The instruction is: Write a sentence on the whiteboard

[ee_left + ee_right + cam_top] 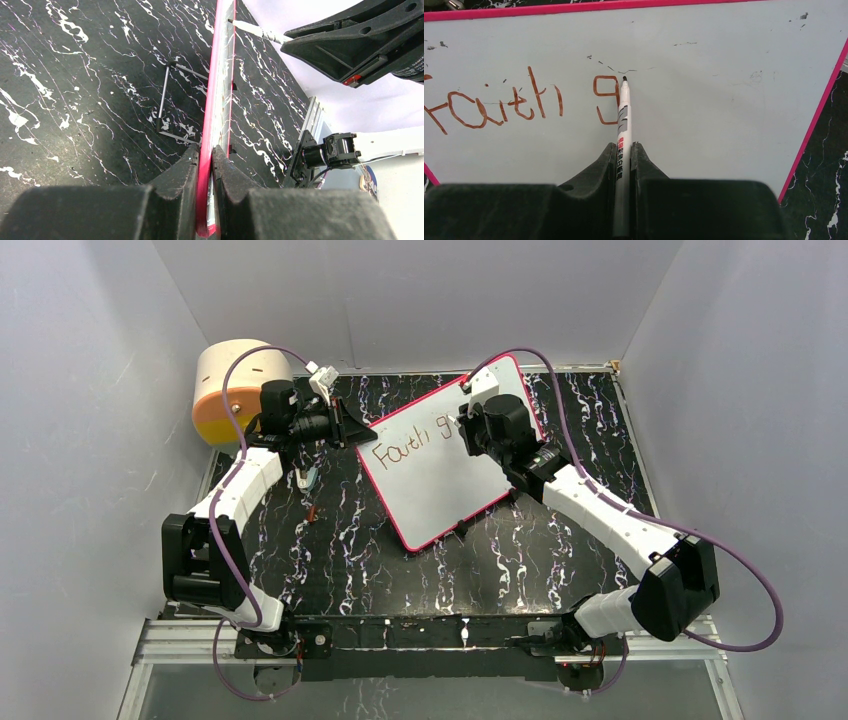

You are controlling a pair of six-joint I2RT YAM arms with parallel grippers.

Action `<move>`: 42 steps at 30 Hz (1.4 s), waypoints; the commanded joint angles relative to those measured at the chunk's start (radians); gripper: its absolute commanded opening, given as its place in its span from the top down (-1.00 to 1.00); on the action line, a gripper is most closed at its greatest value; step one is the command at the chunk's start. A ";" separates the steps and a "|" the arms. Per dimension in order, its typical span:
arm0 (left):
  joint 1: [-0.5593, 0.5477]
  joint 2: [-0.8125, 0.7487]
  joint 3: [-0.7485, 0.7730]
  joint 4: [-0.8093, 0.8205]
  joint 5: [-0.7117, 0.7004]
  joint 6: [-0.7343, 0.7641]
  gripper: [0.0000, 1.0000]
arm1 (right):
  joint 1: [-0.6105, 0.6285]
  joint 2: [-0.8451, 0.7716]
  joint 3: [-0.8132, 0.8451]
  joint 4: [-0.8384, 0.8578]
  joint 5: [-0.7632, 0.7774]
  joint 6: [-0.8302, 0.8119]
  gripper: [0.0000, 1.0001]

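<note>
Handwritten words in brownish-red on the whiteboard, near the far edge of the counter: "Faith", then a lone "g". Printed in red down the white marker: small characters, too fine to read.

This is a robotics lab test cell. Plain white panels wall in a black marbled tabletop on three sides. Two white-and-black robot arms, left and right, are bolted to an aluminium rail at its near edge, trailing purple cables.
</note>
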 commanded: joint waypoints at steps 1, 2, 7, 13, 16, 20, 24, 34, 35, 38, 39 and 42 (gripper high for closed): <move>-0.023 0.036 -0.004 -0.094 -0.075 0.052 1.00 | -0.008 -0.001 0.037 -0.012 -0.002 0.000 1.00; -0.023 0.036 -0.005 -0.095 -0.078 0.052 1.00 | -0.007 -0.002 0.035 -0.018 -0.005 0.001 1.00; -0.023 0.036 -0.005 -0.093 -0.077 0.053 1.00 | -0.008 -0.009 0.021 -0.048 0.000 0.001 1.00; -0.023 0.036 -0.006 -0.094 -0.077 0.053 1.00 | -0.007 -0.021 0.009 -0.060 0.001 0.002 1.00; -0.023 0.037 -0.006 -0.094 -0.077 0.053 1.00 | -0.008 -0.026 0.005 -0.063 0.002 0.004 1.00; -0.023 0.039 -0.005 -0.094 -0.077 0.053 1.00 | -0.007 -0.030 0.002 -0.068 0.018 0.000 1.00; -0.023 0.040 -0.005 -0.093 -0.077 0.053 1.00 | -0.006 -0.035 0.001 -0.074 0.023 -0.002 1.00; -0.023 0.040 -0.006 -0.095 -0.077 0.053 1.00 | -0.009 -0.039 -0.017 -0.024 0.078 0.003 1.00; -0.023 0.040 -0.007 -0.095 -0.076 0.053 1.00 | -0.008 -0.041 -0.020 -0.016 0.079 0.004 1.00; -0.023 0.040 -0.006 -0.095 -0.075 0.053 1.00 | -0.009 -0.037 -0.021 0.004 0.078 0.004 1.00; -0.023 0.041 -0.007 -0.095 -0.074 0.053 1.00 | -0.008 -0.035 -0.022 0.013 0.076 0.004 1.00; -0.023 0.040 -0.006 -0.095 -0.074 0.053 1.00 | -0.010 -0.035 -0.024 0.039 0.068 0.004 1.00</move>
